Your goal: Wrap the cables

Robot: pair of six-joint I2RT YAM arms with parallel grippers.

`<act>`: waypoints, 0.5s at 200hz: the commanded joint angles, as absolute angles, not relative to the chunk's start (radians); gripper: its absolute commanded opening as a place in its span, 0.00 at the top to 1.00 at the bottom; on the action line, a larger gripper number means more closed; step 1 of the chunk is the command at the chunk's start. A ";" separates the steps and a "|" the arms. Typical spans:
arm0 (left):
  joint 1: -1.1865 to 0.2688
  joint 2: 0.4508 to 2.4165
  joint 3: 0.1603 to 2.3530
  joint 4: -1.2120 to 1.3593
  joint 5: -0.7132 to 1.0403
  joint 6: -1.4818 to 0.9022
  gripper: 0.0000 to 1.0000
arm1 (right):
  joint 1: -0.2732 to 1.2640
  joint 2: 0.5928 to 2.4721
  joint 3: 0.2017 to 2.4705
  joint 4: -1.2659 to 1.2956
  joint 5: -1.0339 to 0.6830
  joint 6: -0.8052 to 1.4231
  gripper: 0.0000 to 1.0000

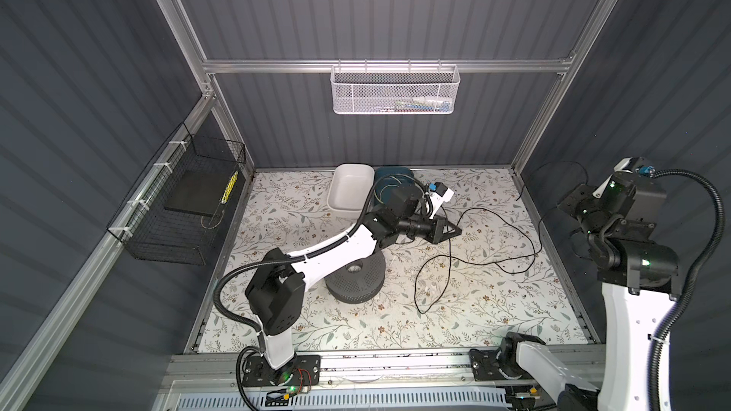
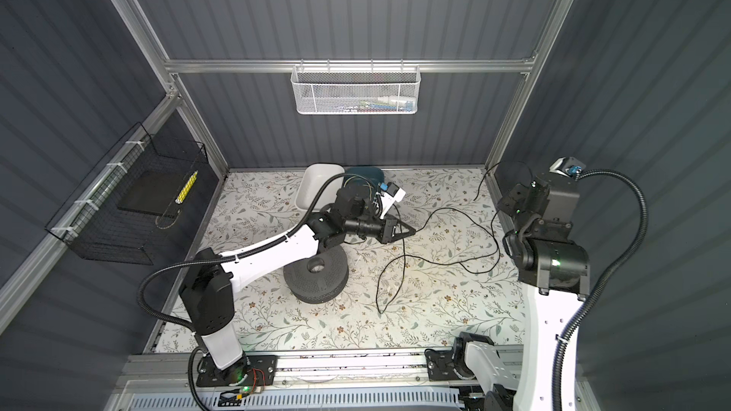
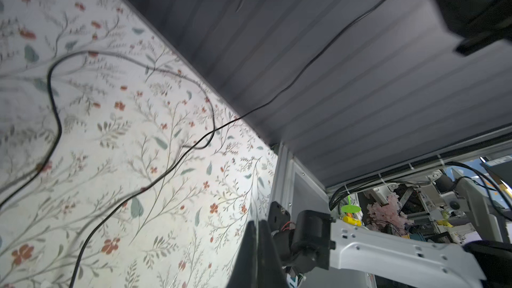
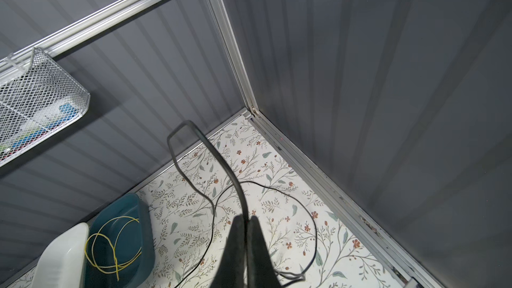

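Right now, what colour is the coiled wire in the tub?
Yellow: thin wire coil, clearest in the right wrist view.

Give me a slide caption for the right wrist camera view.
Right end effector pinching the black cable above the floral tabletop, with a yellow wire coil in the teal bin.

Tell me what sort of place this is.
Probably a robot test cell in a lab: left arm and right arm bolted to a front rail, ribbed grey wall panels on an aluminium frame, and cluttered equipment beyond the enclosure in the left wrist view.
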State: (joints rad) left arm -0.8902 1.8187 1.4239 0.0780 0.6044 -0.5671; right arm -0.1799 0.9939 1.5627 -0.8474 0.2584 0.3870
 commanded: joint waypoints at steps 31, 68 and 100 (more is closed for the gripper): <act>-0.754 1.841 1.352 0.141 0.689 -0.506 1.00 | -0.207 1.055 1.720 -0.896 0.351 0.322 1.00; -0.725 1.854 1.398 -0.039 0.685 -0.313 1.00 | -0.211 1.154 1.902 -0.941 0.382 0.291 1.00; -0.733 1.917 1.395 -0.056 0.685 -0.282 1.00 | -0.210 1.279 2.153 -1.023 0.329 0.281 1.00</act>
